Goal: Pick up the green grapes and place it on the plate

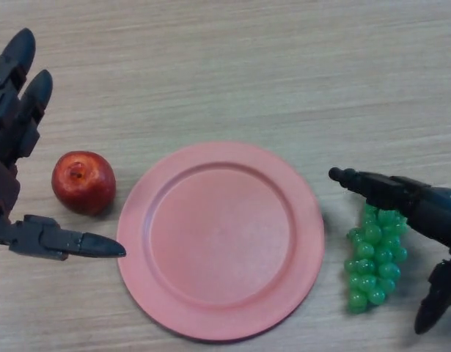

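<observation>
Head camera, steeply down; table close

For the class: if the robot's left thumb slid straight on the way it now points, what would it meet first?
It's heading for the plate, but whether it would meet it or pass over it can't be told from here. The left hand's thumb points right, its tip just short of the rim, though its height above the table is unclear. The apple lies off that line.

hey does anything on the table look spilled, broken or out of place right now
Nothing stands out. The pink plate lies flat and bare, the red apple sits to its left, and the green grapes lie intact to its right, under the open right hand.
</observation>
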